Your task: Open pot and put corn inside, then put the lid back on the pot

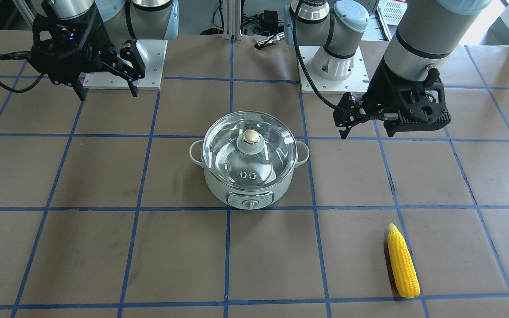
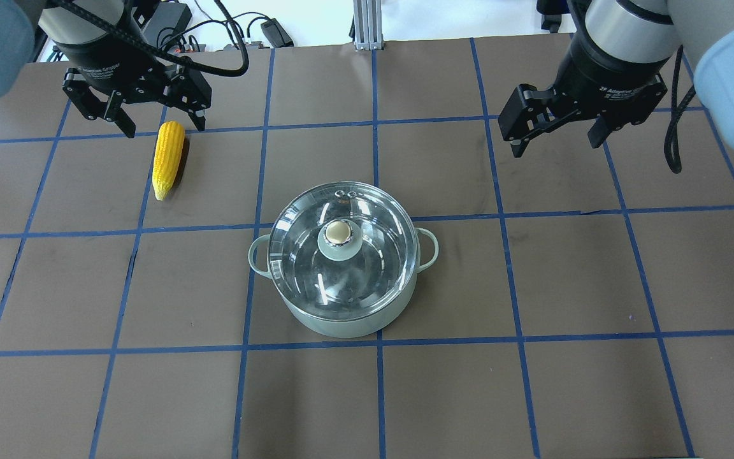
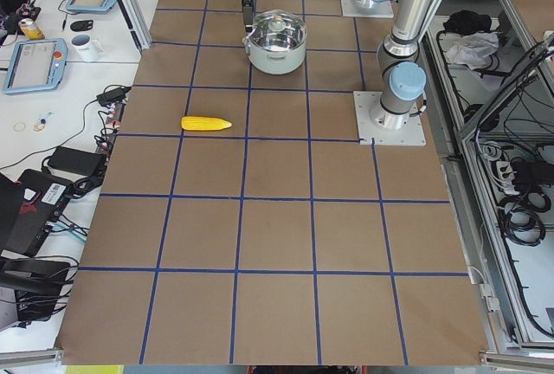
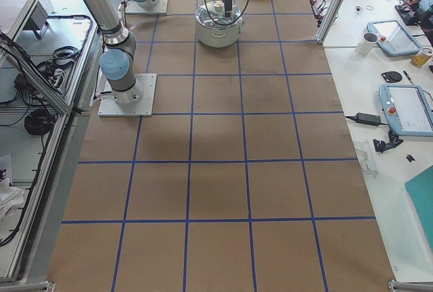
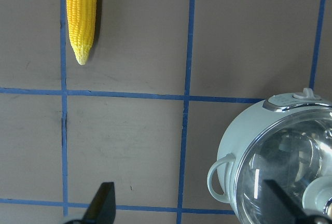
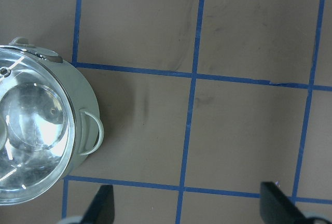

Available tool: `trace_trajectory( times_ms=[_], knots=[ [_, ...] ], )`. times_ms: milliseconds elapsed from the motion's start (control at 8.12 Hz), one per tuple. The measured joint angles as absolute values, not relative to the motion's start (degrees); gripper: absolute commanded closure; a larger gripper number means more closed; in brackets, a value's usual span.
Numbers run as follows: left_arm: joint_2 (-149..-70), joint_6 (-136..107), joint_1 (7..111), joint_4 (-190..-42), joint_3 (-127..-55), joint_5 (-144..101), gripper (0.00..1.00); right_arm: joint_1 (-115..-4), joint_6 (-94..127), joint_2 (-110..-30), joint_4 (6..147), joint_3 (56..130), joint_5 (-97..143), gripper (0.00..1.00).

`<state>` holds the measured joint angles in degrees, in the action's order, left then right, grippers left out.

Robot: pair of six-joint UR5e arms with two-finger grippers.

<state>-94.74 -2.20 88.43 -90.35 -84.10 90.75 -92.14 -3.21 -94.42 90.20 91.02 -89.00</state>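
Observation:
The mint-green pot [image 1: 217, 192] stands mid-table with the glass lid [image 1: 267, 165] seated on it, gold-capped knob [image 2: 339, 232] up. The yellow corn [image 2: 168, 159] lies flat on the far left of the table, also in the front view [image 1: 402, 261] and the left wrist view [image 5: 81, 14]. My left gripper [image 2: 163, 127] hangs open and empty high above the table, with the corn and pot [image 5: 270, 156] below it. My right gripper [image 2: 556, 143] hangs open and empty to the right of the pot [image 6: 78, 115], well above the table.
The brown table [image 2: 532, 382] carries a blue tape grid. Two arm base plates [image 1: 124, 64] stand at the robot's edge. A side desk with tablets and a mug [image 3: 84, 45] lies beyond the far table edge.

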Motion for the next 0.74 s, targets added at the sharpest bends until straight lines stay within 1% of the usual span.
trace_trajectory(
  times_ms=[369,738],
  knots=[
    [-95.32,-2.16,88.32,-90.03,-84.11,90.72,0.0,-92.24,-1.9,-94.24,90.24,90.93,-89.76,0.0],
    [-95.92,1.32,87.18,-89.44,-84.26,90.89,0.0,-92.84,-0.38,-93.35,93.16,91.0,-89.67,0.0]
  ],
)
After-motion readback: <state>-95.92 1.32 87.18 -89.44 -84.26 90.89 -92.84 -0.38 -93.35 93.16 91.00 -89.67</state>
